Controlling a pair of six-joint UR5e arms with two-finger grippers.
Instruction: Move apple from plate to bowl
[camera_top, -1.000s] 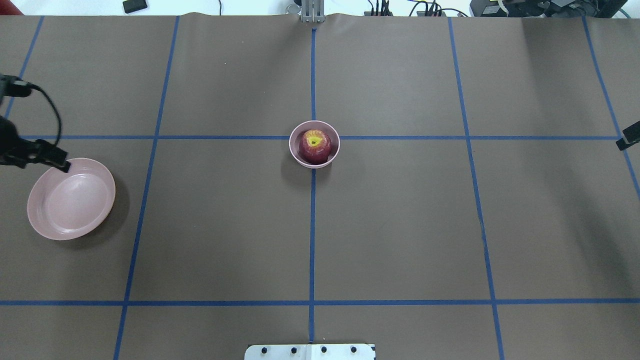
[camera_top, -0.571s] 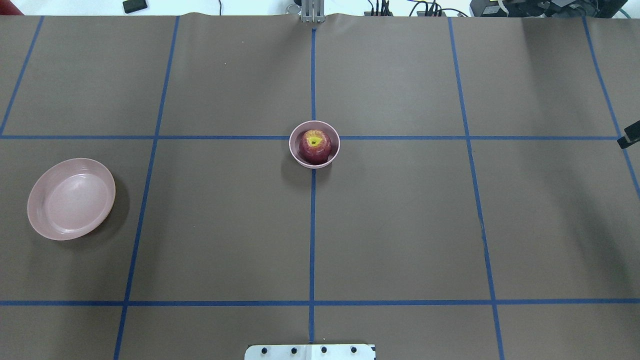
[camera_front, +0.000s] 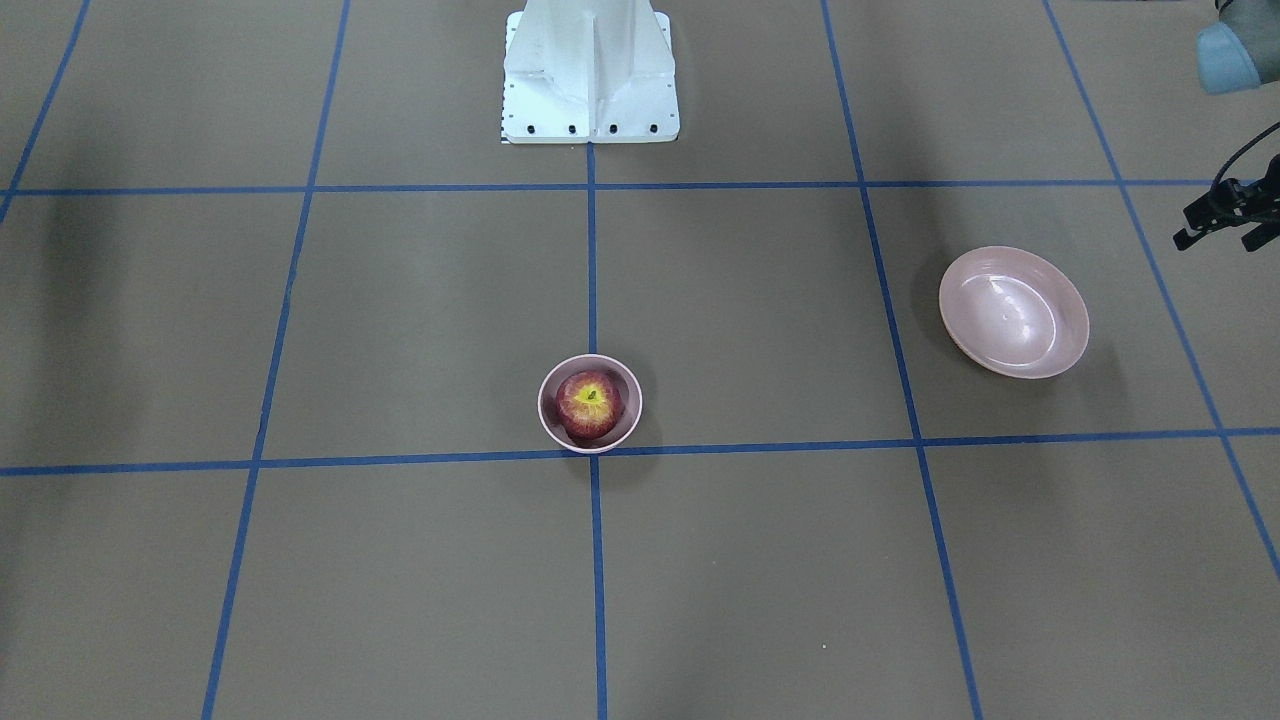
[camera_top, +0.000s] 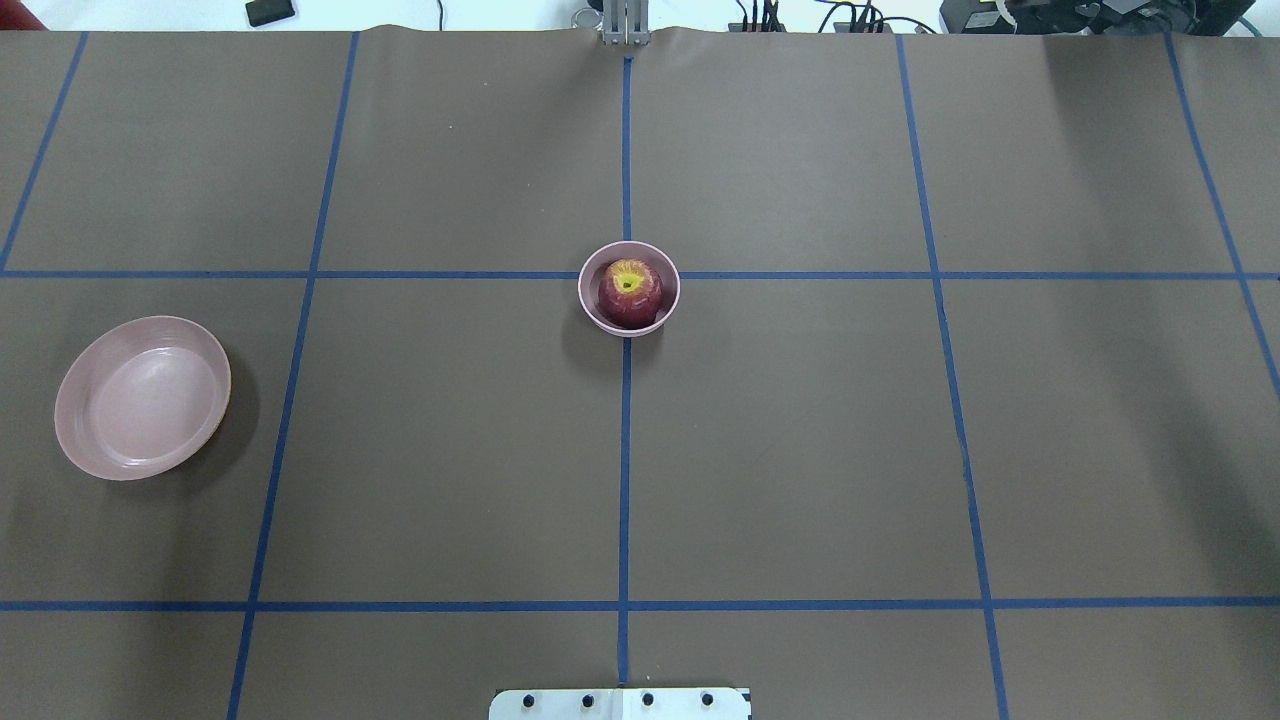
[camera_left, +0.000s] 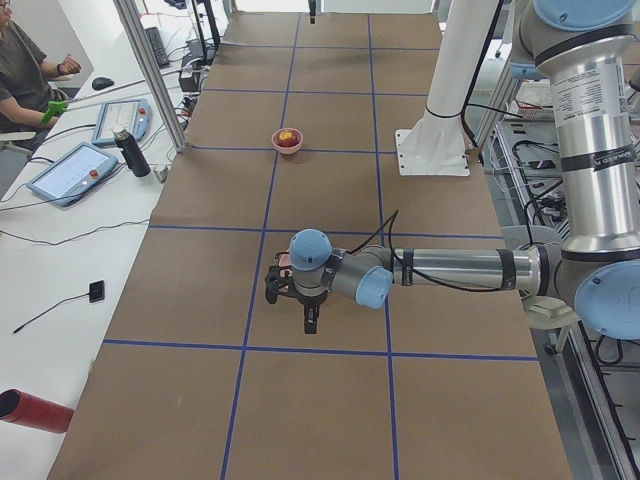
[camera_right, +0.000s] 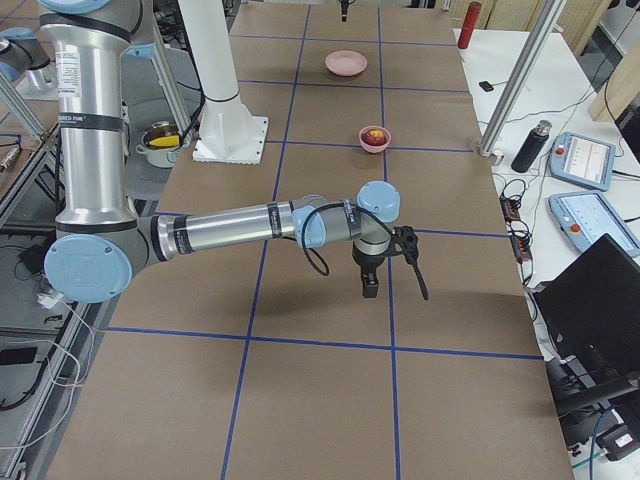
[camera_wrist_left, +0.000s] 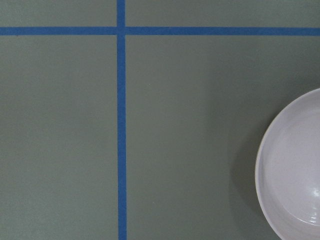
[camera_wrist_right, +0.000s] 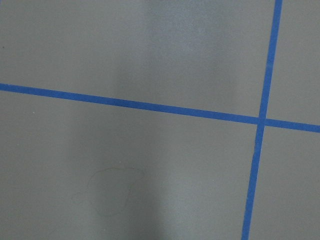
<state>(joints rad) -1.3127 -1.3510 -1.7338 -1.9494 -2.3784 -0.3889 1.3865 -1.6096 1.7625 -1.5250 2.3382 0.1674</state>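
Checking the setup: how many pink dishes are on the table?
2. The bowl, holding the apple, sits at the centre; the plate lies toward the robot's left. None looks hidden.

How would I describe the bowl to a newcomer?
From the white robot base, follow the blue tape line out to its second crossing. The bowl sits there: small, deep, pale pink, holding the apple, unlike the wider, empty plate.

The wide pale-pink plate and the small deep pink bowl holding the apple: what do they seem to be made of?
Wide pale-pink plate: probably hard plastic or melamine, glossy; light glints on its smooth inside. Glazed ceramic is also possible.
Small deep pale-pink bowl: same colour and thin rim, likely the same material.
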